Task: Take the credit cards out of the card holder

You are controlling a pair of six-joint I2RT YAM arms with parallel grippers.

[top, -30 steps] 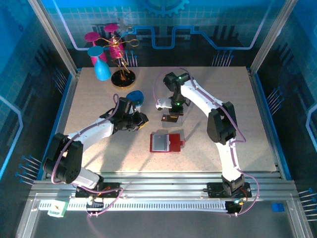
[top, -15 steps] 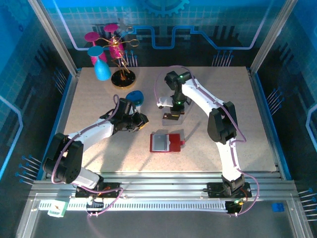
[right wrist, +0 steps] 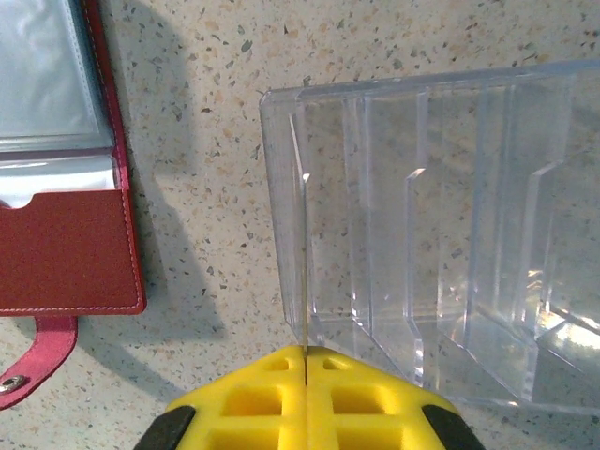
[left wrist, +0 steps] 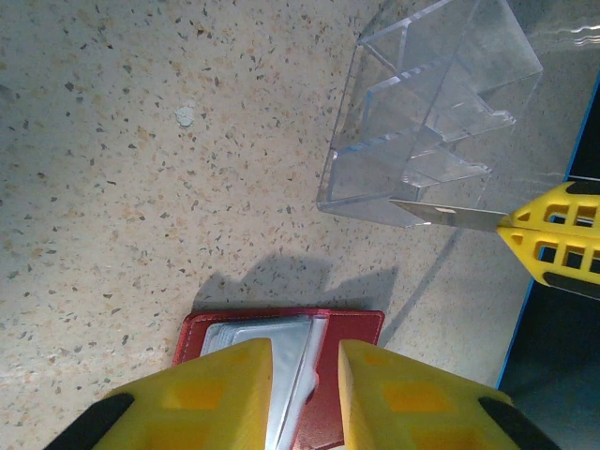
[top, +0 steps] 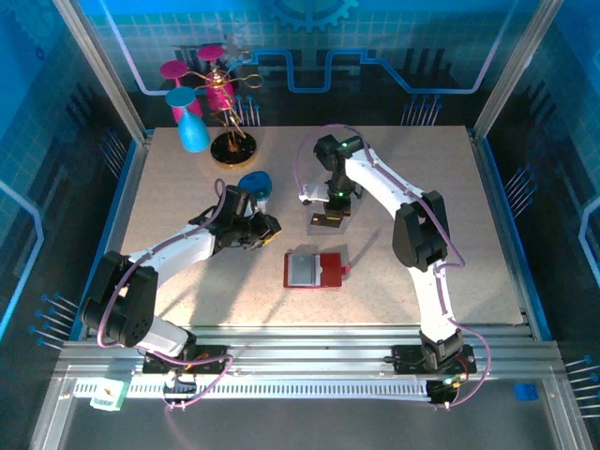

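One card (left wrist: 469, 217) clamped edge-on in right gripper (right wrist: 306, 361), at tray's (left wrist: 431, 112) end, left gripper (left wrist: 305, 352) slightly apart, empty, holder (left wrist: 352, 328) open near tray.

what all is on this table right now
card holder: 1, red with grey pockets, lying open mid-table towards the near edge
credit card: 1, greyish, seen edge-on, held at the clear tray's end slot
clear tray: 1, transparent, slotted, just beyond the card holder
blue round object: 1, blue, left of the tray
wire stand: 1, gold, far left corner
cups: several, pink and blue, on the wire stand
table: 1, speckled beige
left gripper: 1, yellow fingers, open, holding nothing, left of the card holder
right gripper: 1, yellow fingers, shut on the credit card, at the tray
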